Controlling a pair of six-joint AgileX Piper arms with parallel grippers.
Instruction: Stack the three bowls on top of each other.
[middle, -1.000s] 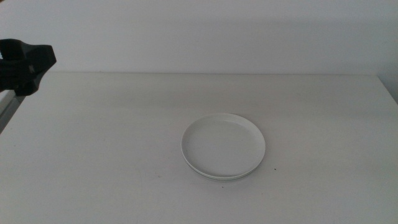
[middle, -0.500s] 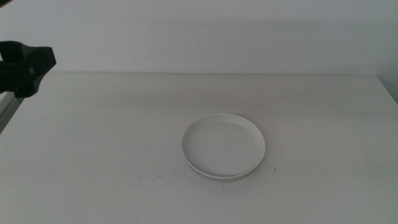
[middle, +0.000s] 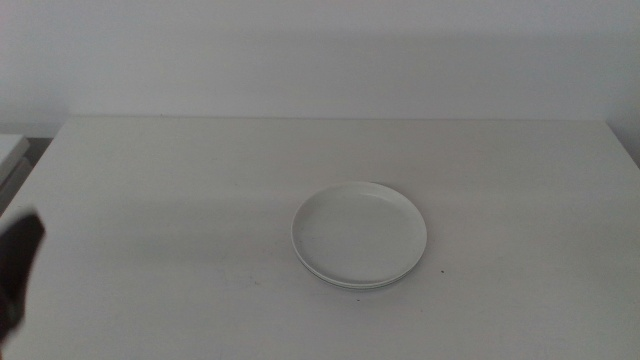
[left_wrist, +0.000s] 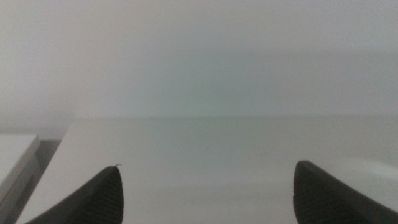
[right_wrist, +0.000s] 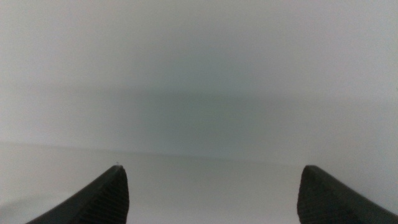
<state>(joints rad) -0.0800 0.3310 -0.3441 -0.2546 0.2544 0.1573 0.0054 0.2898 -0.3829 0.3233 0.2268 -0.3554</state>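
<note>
Both grippers empty, fingers apart.
Left gripper (left_wrist: 205, 186) and right gripper (right_wrist: 211, 186) show only cropped fingertips over the bare desk (middle: 180, 180). The bowls (middle: 359, 236) sit stacked mid-desk; lower bowls show only as thin rim edges, colours indistinct.

Dim, flat, grey light; soft shadows; hazy, low-contrast wrist views with blurred foregrounds.

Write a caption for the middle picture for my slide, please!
Stacked white bowls sit on the table; the left tool moves at its edge.
</note>
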